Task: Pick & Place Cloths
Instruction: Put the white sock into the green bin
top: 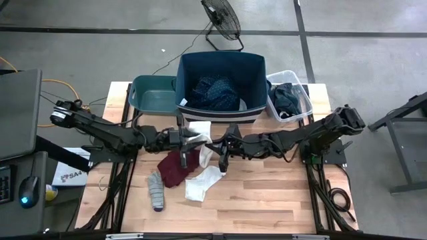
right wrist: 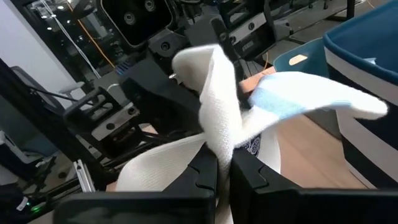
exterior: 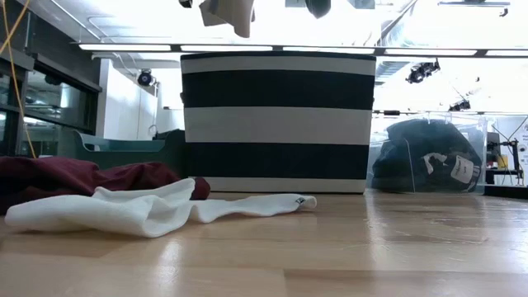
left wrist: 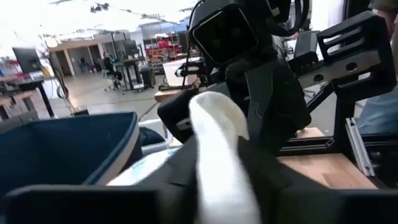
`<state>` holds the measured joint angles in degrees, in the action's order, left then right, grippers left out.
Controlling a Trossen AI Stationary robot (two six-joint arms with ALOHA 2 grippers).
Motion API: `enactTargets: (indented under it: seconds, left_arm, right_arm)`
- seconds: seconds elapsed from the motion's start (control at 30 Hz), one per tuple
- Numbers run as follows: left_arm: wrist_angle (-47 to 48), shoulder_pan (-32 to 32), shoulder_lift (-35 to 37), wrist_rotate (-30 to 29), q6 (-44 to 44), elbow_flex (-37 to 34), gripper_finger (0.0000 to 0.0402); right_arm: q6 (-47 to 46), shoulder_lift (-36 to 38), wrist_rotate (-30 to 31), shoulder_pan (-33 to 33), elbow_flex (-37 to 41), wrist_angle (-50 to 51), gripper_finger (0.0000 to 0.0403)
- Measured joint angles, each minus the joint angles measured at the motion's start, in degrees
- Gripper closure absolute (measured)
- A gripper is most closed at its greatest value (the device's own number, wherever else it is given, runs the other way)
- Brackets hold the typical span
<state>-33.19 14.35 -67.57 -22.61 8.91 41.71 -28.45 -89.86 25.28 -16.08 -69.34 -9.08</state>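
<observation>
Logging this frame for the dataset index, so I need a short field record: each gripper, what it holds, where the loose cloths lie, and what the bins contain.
left gripper: mid-table, closing on white sock
right gripper: facing the left one, shut on white sock
maroon cloth: flat on table
grey sock: on table, beside maroon cloth
second white sock: on table
navy striped bin: navy dotted cloth inside
clear bin: dark cloth inside
teal bin: empty

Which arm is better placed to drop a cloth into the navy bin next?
Left: its claw is closing on a white sock beside the navy bin; the right claw sits farther out.
</observation>
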Motion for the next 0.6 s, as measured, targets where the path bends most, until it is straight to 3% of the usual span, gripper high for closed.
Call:
enactTargets:
  seconds: [0.13, 0.43, 0.6]
  left_arm:
    - [2.7, 0.0, 0.0, 0.0, -3.2, 0.0, 0.0390]
    - [3.9, -0.1, 0.8, 1.3, -4.8, 0.0, 0.0397]
    - [5.2, -0.1, 2.4, 1.1, -4.8, -0.1, 0.0399]
  right_arm:
    - [0.0, 0.0, -0.1, 0.0, 0.0, 0.7, 0.0398]
    - [-0.1, 0.0, -0.4, 0.0, 0.0, 0.8, 0.0394]
    - [-3.4, 0.0, -0.1, 0.0, 0.0, 0.3, 0.0353]
